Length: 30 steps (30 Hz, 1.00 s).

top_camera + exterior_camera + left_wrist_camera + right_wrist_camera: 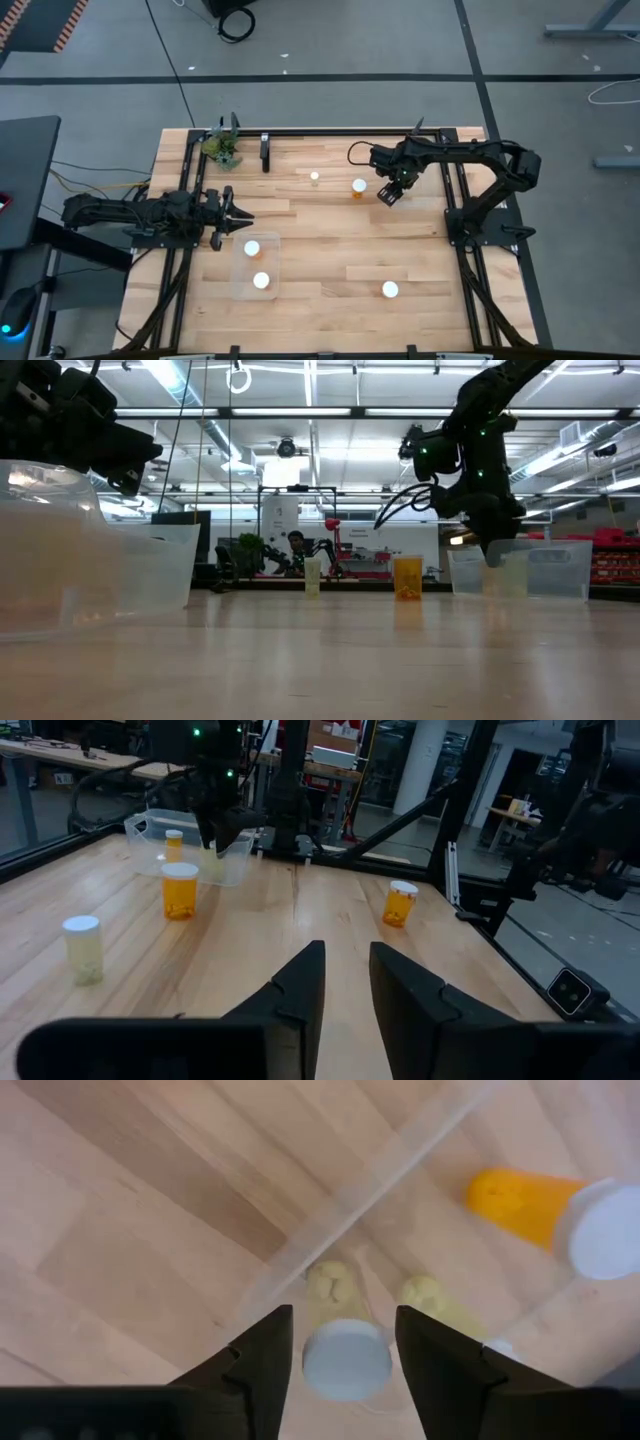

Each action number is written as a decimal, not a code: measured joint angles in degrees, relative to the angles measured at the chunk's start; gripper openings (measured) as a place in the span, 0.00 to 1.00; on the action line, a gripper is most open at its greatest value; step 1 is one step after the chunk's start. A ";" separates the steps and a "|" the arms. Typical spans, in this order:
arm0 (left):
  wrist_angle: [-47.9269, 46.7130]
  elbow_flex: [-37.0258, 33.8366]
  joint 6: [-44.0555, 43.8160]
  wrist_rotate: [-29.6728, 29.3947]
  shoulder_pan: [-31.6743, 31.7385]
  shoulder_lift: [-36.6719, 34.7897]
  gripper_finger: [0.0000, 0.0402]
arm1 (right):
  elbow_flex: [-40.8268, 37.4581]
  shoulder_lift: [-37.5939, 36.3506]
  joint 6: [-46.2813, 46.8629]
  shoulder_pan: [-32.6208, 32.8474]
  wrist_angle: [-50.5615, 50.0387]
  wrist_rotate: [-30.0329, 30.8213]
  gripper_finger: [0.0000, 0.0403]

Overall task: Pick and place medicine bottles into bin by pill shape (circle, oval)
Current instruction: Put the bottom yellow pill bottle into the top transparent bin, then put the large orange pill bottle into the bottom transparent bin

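Right tool [340, 1345] hung open above a pale bottle [345, 1350] in the clear bin [400, 1155]; left tool [345, 985] slightly parted, empty.

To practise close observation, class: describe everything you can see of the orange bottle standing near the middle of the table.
The orange bottle is small, apparently of translucent amber plastic, with a wide round white cap. It stands upright on the wooden table, with what look like pills at its bottom. Only the table touches it; the right pincer hangs beside it, apart.
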 joint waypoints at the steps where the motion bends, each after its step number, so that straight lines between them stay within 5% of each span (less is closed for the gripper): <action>1: 0.00 0.02 -0.02 0.00 -0.02 0.00 0.23 | 0.62 0.00 -0.01 0.00 -0.52 0.00 0.47; 17: 0.00 0.00 0.00 0.00 0.00 0.00 0.22 | 13.61 -0.04 0.27 0.35 -9.02 4.24 0.48; 30: 0.00 0.00 0.00 0.00 0.00 0.00 0.21 | 15.19 -0.04 -4.00 7.75 1.73 4.28 0.48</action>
